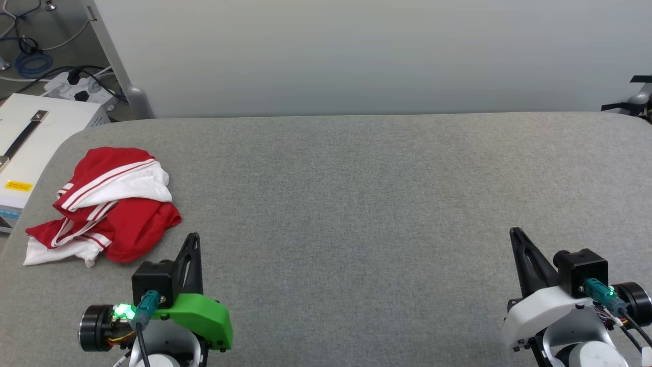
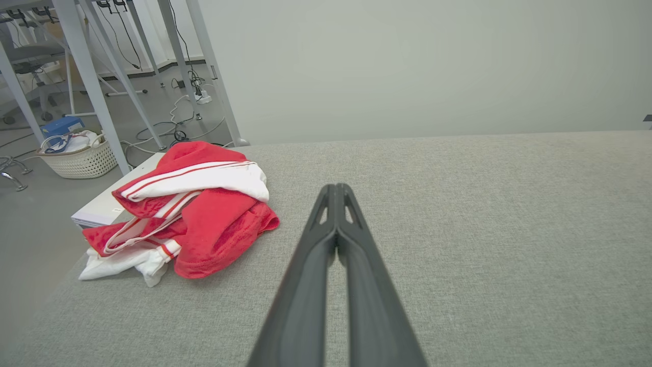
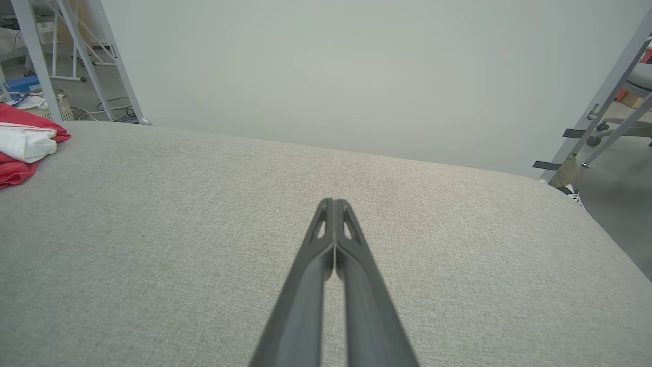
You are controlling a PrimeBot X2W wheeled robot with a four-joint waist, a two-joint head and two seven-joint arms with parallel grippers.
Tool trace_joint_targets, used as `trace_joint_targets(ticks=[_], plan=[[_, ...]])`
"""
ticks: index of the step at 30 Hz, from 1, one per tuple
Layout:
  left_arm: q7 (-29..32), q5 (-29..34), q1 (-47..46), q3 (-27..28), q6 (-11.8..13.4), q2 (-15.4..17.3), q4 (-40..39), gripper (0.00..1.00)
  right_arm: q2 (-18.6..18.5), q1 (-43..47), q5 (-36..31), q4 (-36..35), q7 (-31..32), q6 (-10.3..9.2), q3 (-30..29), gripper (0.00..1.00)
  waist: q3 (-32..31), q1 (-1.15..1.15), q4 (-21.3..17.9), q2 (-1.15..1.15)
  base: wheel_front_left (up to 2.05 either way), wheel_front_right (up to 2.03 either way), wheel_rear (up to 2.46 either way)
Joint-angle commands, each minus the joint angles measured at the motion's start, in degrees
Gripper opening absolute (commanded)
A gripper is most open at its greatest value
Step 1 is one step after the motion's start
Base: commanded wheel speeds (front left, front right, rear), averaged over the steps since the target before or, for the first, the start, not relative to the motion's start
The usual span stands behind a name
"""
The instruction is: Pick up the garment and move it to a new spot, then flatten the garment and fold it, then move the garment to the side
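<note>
Nearest, lower left of head view: left gripper [image 1: 194, 236], two long dark fingers on a green-shelled wrist with a lit green lamp, fingers clenched flat against each other to the tips, gripping no cloth. Nearest, lower right: right gripper [image 1: 514, 232], same dark fingers on a white-shelled wrist, likewise clenched tip to tip and clear of all cloth. Both pointed away from the robot over a grey fabric-covered table [image 1: 367, 204]; neither in contact with the fabric. Next out, just ahead and to the left of the left gripper and apart from it: garment [image 1: 119, 206], red knit with white sleeves and white-and-red striped trim, crumpled in a loose heap at the left end of the table, close to the rounded far-left corner. White sleeve and striped band across the top of the heap, red folds on the side nearer the table's middle, a white flap at the near-left edge of the heap by the table's rim. Well apart from the right gripper. Off the table's left edge: white box [image 1: 30, 148] with a black strap handle and a yellow label. Farther back on the floor: power strip [image 1: 81, 90] with black plugs, coiled blue cable [image 1: 33, 63], white woven basket [image 2: 81, 159] beside grey frame legs [image 2: 86, 76]. Farthest: pale wall panel [image 1: 367, 51] along the table's back edge.
</note>
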Motion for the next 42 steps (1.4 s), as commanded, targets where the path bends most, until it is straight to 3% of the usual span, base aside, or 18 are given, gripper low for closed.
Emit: trace_joint_targets(ticks=[1, 28, 29, 42], plan=[[-0.04, 0.55, -0.5, 0.03, 0.23, -0.24, -0.15, 0.0, 0.06, 0.16, -0.55, -0.27, 0.16, -0.04, -0.1, 0.0, 0.0, 0.0, 0.0, 0.0, 0.0, 0.0, 0.0], [-0.04, 0.55, -0.5, 0.03, 0.23, -0.24, -0.15, 0.0, 0.06, 0.16, -0.55, -0.27, 0.16, -0.04, -0.1, 0.0, 0.0, 0.0, 0.0, 0.0, 0.0, 0.0, 0.0], [-0.02, -0.04, 0.01, -0.02, -0.01, 0.01, 0.02, 1.0, 0.02, 0.0, 0.1, 0.04, -0.01, 0.0, 0.0, 1.0, 0.0, 0.0, 0.0, 0.0, 0.0, 0.0, 0.0], [-1.33, -1.53, -0.11, -0.43, -0.04, -0.01, 1.24, 1.0, 0.03, -0.04, 1.77, 1.11, -1.32, 0.0, -0.57, 1.0, 0.12, 0.0, -0.02, 0.0, 0.0, 0.0, 0.0]])
